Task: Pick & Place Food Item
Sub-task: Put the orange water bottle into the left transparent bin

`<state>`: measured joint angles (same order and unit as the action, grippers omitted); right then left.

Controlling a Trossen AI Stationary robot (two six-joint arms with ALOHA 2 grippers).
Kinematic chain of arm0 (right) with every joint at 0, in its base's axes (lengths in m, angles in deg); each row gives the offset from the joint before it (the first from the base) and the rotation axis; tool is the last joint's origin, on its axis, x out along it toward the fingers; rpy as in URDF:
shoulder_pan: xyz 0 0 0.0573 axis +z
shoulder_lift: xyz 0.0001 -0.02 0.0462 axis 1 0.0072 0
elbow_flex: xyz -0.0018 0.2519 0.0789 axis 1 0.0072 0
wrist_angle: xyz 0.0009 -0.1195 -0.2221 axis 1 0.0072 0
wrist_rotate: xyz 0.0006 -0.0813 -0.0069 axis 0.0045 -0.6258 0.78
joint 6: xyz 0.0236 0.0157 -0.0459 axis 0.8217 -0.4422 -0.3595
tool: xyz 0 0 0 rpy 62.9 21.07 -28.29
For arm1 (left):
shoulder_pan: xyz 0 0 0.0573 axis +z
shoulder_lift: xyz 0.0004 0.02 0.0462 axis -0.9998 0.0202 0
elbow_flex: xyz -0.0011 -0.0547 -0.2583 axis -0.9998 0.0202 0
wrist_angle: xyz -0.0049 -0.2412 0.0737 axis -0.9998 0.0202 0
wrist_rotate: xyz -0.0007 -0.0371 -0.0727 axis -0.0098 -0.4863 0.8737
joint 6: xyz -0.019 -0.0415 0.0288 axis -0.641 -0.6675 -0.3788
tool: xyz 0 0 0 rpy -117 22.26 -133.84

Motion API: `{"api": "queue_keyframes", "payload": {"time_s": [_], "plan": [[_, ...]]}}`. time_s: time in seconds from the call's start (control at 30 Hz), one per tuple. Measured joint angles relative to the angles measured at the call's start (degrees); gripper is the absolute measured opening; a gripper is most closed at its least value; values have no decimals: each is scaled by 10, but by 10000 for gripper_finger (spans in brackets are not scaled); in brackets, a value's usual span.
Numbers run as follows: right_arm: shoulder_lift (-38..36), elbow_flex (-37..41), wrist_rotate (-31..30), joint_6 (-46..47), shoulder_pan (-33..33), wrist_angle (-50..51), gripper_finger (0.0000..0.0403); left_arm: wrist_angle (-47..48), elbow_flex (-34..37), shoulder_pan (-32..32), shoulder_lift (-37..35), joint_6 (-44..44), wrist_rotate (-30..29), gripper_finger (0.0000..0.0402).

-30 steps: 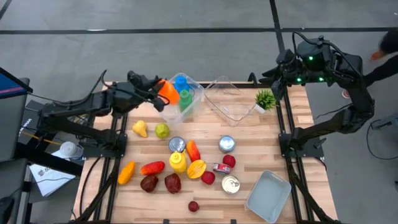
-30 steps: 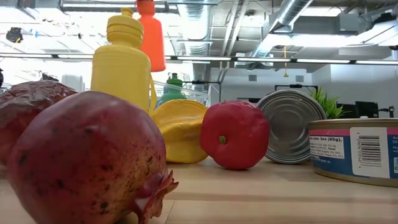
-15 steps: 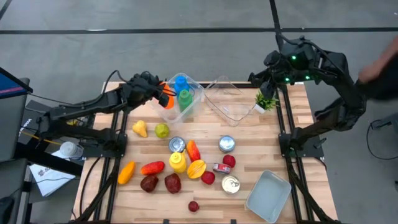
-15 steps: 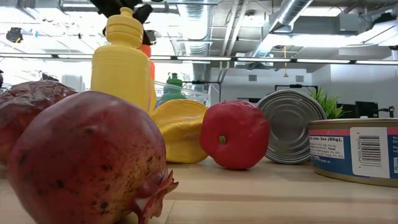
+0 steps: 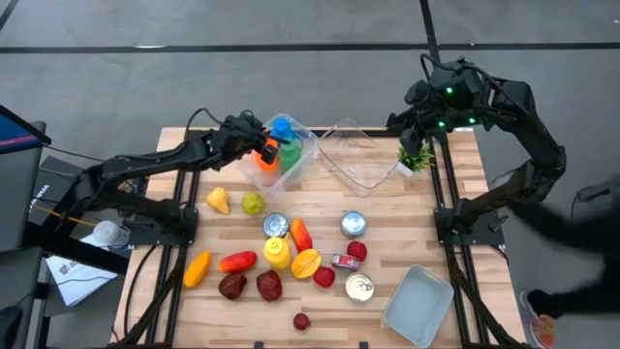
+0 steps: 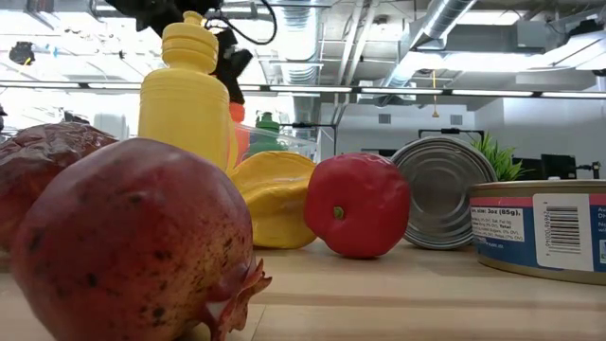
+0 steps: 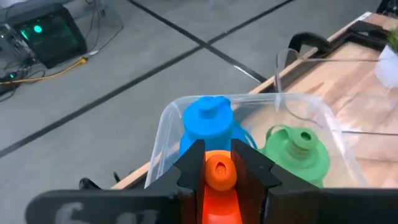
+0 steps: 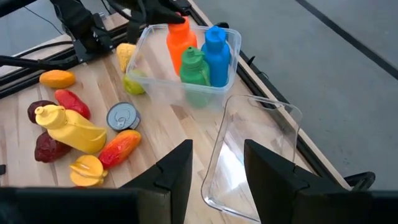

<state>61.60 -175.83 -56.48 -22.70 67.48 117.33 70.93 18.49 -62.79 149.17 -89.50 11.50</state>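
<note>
Jaws of left gripper [image 7: 219, 163] clamped on orange bottle [image 7: 219, 180], inside clear bin [image 5: 294, 165] beside blue bottle [image 7: 208, 119] and green bottle [image 7: 297, 151]. Right gripper [image 8: 216, 168] jaws apart, above counter [image 5: 392, 242].

Fingers [image 7: 193, 165] grip orange bottle [image 7: 219, 180] w/ blue [image 7: 208, 124], green bottles [image 7: 297, 152] in bin [image 7: 163, 134]

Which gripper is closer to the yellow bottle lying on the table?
Left. The left gripper holds the orange bottle in the clear bin, beyond the yellow bottle. The right gripper hovers farther away, by the small plant.
</note>
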Motion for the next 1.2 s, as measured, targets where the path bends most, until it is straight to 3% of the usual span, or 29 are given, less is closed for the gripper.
{"api": "queue_keyframes", "payload": {"time_s": [0.3,0.67,0.93,1.2], "plan": [[0,0,0,0,0,2,138,-30,0,10,48,6,11,55],[0,0,0,0,0,4,138,-29,0,10,44,-7,11,70],[0,0,0,0,0,7,138,-28,0,10,44,-10,9,53],[0,0,0,1,0,12,138,-85,57,7,31,-27,4,64]]}}
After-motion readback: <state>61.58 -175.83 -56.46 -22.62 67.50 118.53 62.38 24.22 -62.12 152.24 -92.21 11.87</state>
